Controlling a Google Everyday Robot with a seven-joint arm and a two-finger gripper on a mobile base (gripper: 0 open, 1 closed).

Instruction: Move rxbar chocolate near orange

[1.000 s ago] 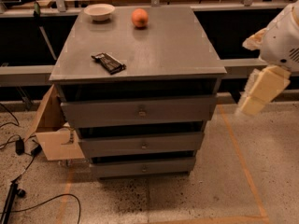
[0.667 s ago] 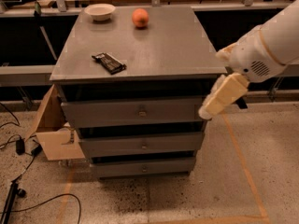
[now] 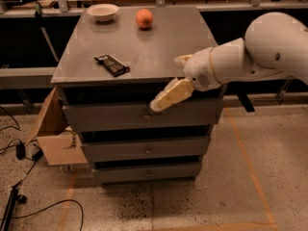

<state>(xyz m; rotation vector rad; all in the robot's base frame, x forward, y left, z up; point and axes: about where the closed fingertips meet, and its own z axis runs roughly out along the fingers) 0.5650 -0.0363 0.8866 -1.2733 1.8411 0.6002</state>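
Observation:
The rxbar chocolate (image 3: 112, 64) is a flat dark bar lying near the front left of the grey cabinet top (image 3: 163, 52). The orange (image 3: 144, 19) sits at the back middle of the top. My gripper (image 3: 166, 97) hangs at the cabinet's front edge, in front of the top drawer, to the right of and below the bar, holding nothing. The white arm reaches in from the right.
A shallow white bowl (image 3: 102, 11) stands at the back left of the top, left of the orange. A cardboard box (image 3: 55, 134) and cables (image 3: 29, 153) lie on the floor to the left of the cabinet. Orange tape lines mark the floor.
The arm has swung in from the right, and the gripper has moved left to the cabinet's front edge. The bar and the orange have not moved.

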